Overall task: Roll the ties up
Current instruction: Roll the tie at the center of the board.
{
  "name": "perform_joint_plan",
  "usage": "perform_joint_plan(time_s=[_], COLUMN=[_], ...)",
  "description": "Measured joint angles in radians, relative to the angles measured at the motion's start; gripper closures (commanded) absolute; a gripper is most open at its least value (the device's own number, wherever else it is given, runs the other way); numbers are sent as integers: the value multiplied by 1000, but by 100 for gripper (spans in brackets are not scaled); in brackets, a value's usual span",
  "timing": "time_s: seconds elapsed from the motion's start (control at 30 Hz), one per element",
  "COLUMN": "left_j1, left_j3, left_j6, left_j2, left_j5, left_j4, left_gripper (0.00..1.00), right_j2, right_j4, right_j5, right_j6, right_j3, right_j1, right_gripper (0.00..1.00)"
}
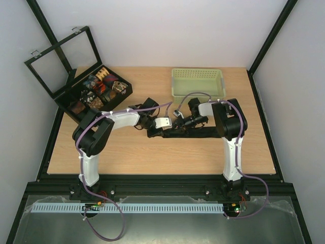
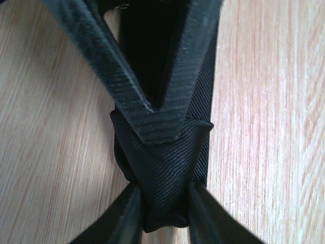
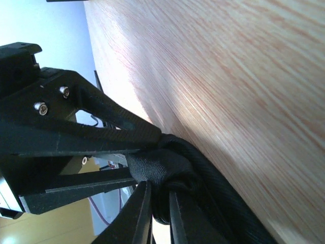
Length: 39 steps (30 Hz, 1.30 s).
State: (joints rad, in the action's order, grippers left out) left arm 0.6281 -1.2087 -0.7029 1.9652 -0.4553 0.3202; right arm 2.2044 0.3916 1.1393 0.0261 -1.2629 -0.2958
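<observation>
Black tie (image 1: 198, 134) is laid as a strip across mid-frame in the top view, on the wooden table (image 1: 152, 157), with a rolled end at its left. The rolled end is clamped by the left gripper (image 2: 165, 192), fingers pressed on both sides of the coil. The same coil is pinched by the right gripper (image 3: 160, 190), jaws nearly together on the fabric. Patterned ties (image 1: 99, 84) are seen coiled in the black box (image 1: 66, 96), upper left. Green basket (image 1: 198, 94) is set at upper centre.
</observation>
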Motion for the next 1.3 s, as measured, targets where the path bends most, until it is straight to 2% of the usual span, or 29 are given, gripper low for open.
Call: perform_joint_plan(time_s=[0.1, 0.23, 0.4, 0.5, 0.57, 0.67, 0.7, 0.83, 1.0, 1.2, 1.3], left_j1=[3, 6, 6, 7, 7, 6, 3, -34, -77, -50, -26], left_j3=[0, 0, 0, -2, -3, -4, -3, 11, 17, 8, -10], left_j6=[2, -5, 0, 4, 4, 9, 1, -14, -51, -79, -80], left_j2=[0, 0, -2, -2, -2, -2, -2, -8, -15, -11, -5], left_j5=[4, 15, 24, 27, 28, 27, 24, -13, -13, -8, -19], left_j4=[6, 15, 19, 26, 30, 38, 41, 60, 68, 79, 82], left_gripper=[86, 87, 88, 87, 81, 57, 54, 52, 54, 54, 57], right_j2=[-1, -23, -51, -51, -51, -51, -51, -51, -51, -51, -49], right_j4=[27, 65, 107, 116, 124, 134, 138, 149, 149, 147, 145], right_j5=[-27, -85, -142, -145, -147, -160, -168, -199, -219, -221, -221], right_j6=[-11, -24, -36, -40, -40, -41, -43, -53, -65, -67, -67], right_j3=[-12, -19, -24, -33, -40, -48, -49, -49, -36, -35, -37], right_j1=[0, -6, -11, -20, -26, -27, -27, -24, -19, -18, -18], right_gripper=[77, 77, 85, 95, 99, 99, 99, 99, 99, 99, 99])
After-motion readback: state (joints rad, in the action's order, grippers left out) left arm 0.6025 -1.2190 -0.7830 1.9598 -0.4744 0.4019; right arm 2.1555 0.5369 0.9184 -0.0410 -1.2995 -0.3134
